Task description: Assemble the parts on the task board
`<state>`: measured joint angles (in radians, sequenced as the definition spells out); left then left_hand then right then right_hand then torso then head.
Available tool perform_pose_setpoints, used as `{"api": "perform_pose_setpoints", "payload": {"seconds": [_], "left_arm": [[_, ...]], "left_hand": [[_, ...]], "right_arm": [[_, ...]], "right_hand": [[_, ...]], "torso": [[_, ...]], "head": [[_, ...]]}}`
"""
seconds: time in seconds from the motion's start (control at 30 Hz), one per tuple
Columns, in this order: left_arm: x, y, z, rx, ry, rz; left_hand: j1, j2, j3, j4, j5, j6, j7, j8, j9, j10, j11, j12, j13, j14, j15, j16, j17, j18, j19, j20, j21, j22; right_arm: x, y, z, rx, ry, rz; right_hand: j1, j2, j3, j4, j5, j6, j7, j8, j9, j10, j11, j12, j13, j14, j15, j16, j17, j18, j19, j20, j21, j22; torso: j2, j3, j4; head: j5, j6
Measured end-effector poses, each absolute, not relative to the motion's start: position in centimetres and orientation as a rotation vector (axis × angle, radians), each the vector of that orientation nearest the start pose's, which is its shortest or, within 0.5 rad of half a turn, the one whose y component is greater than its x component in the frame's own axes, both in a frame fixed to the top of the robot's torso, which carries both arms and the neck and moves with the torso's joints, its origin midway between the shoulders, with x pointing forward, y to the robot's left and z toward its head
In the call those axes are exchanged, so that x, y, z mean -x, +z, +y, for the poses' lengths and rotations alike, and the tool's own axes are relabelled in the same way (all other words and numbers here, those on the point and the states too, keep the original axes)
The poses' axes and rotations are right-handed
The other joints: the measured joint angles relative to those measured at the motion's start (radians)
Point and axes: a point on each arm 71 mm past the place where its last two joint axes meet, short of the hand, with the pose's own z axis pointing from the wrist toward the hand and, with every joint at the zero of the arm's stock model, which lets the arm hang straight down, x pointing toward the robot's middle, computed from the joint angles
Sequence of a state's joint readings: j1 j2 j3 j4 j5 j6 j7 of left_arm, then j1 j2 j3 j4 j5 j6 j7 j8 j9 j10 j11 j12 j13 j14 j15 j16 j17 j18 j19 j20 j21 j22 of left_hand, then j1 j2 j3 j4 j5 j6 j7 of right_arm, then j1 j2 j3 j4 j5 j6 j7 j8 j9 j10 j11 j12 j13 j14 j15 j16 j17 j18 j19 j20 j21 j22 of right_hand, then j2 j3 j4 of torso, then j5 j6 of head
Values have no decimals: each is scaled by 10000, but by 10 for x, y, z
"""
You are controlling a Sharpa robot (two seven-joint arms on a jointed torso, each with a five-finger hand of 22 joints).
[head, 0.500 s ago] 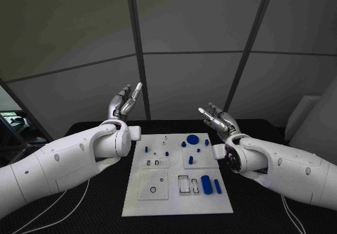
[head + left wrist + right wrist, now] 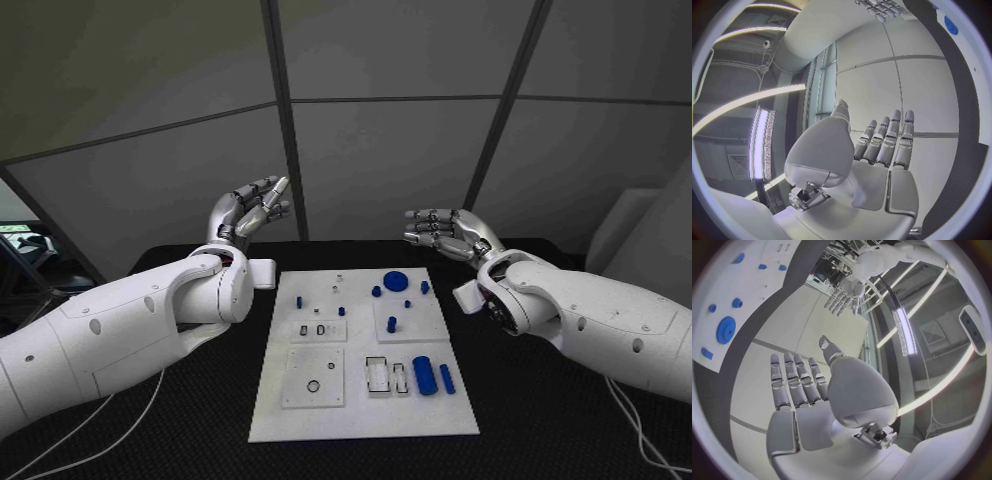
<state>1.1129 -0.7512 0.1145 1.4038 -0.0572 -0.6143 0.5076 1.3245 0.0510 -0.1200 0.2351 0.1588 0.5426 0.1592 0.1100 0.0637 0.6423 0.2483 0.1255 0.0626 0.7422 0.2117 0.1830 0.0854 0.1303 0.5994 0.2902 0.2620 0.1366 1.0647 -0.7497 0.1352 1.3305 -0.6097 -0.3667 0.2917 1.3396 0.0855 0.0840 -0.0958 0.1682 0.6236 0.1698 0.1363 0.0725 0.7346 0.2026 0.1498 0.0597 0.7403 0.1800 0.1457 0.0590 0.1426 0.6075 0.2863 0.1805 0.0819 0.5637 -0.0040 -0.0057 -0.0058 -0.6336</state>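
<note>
The white task board [image 2: 361, 415] lies flat in the middle of the black table. Blue parts sit on it: a round disc [image 2: 395, 281] at the far side, a long oval piece [image 2: 424, 375] and a thin bar [image 2: 447, 379] at the near right, and several small pegs between. My left hand [image 2: 248, 212] is raised above the table beyond the board's far left corner, fingers partly curled and side by side [image 2: 886, 145], holding nothing. My right hand [image 2: 444, 232] hovers beyond the far right corner, palm empty, fingers extended [image 2: 798, 382]. The disc [image 2: 725, 330] and board [image 2: 754, 290] show in the right wrist view.
Grey partition panels [image 2: 389, 170] stand right behind the table. Black tabletop [image 2: 534, 420] runs either side of the board. A thin white cable [image 2: 137, 420] trails over the table at the near left. The board has pale recessed blocks [image 2: 315, 377] on its near left part.
Both hands have closed a little. The parts on the board have not moved.
</note>
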Motion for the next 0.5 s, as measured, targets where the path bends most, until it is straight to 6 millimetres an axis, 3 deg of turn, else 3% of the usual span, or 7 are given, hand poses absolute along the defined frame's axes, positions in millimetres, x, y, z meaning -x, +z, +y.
{"api": "perform_pose_setpoints", "payload": {"seconds": [0.03,0.1,0.17,0.23,0.43,0.5], "left_arm": [[-517,-167,221,11105,-13356,10785],[-514,-165,220,10985,-13524,10867],[-511,-164,221,10866,-13626,10931],[-509,-162,223,10753,-13699,10997],[-498,-156,226,10421,-14028,11270],[-494,-154,226,10353,-14128,11372]], "left_hand": [[112,13,-4,-53,0,691,65,153,57,820,-100,185,42,486,-123,119,30,3,491,-16,235,81],[366,118,64,-223,0,2347,285,524,192,1958,-338,416,63,1414,-375,265,74,15,1308,-94,563,162],[570,169,167,-386,-1,3070,484,653,212,2572,-507,476,56,2081,-559,302,117,21,1874,-243,742,183],[709,152,237,-485,-1,3400,610,654,192,2922,-619,466,35,2546,-685,302,144,19,2283,-356,832,182],[800,137,282,-689,-2,4044,537,483,63,3944,-881,282,65,3633,-984,194,323,15,3131,-634,894,97],[800,136,263,-726,-2,4175,491,418,44,4196,-927,261,79,3864,-1050,117,401,18,3288,-726,906,70]], "right_arm": [[-519,-192,-216,-6084,12276,14619],[-521,-187,-212,-5165,12020,14619],[-524,-180,-211,-4441,11769,14551],[-527,-173,-212,-3799,11496,14495],[-536,-154,-206,-1698,10537,14653],[-537,-150,-202,-1111,10209,14836]], "right_hand": [[63,-43,66,-68,0,410,66,38,7,414,-51,7,0,420,-58,49,15,133,296,-26,84,0],[133,-113,205,-206,0,1176,190,85,7,1208,-167,8,10,1223,-186,77,39,135,878,-99,246,0],[164,-144,313,-315,0,1688,275,109,7,1756,-262,8,10,1779,-286,107,63,143,1298,-179,361,0],[187,-167,428,-424,0,2124,327,109,7,2234,-352,-21,9,2270,-387,107,80,292,1691,-266,465,0],[220,-239,893,-555,0,2952,226,109,-19,3208,-545,-319,22,3452,-660,136,168,290,2660,-538,744,0],[193,-372,1020,-593,6,3149,182,49,-18,3455,-619,-393,22,3863,-766,227,228,290,3002,-652,868,17]], "torso": [[36,2,-6],[116,8,-9],[207,12,-8],[291,13,-5],[571,12,30],[686,4,42]], "head": [[25,15],[88,49],[112,77],[125,105],[115,194],[84,219]]}}
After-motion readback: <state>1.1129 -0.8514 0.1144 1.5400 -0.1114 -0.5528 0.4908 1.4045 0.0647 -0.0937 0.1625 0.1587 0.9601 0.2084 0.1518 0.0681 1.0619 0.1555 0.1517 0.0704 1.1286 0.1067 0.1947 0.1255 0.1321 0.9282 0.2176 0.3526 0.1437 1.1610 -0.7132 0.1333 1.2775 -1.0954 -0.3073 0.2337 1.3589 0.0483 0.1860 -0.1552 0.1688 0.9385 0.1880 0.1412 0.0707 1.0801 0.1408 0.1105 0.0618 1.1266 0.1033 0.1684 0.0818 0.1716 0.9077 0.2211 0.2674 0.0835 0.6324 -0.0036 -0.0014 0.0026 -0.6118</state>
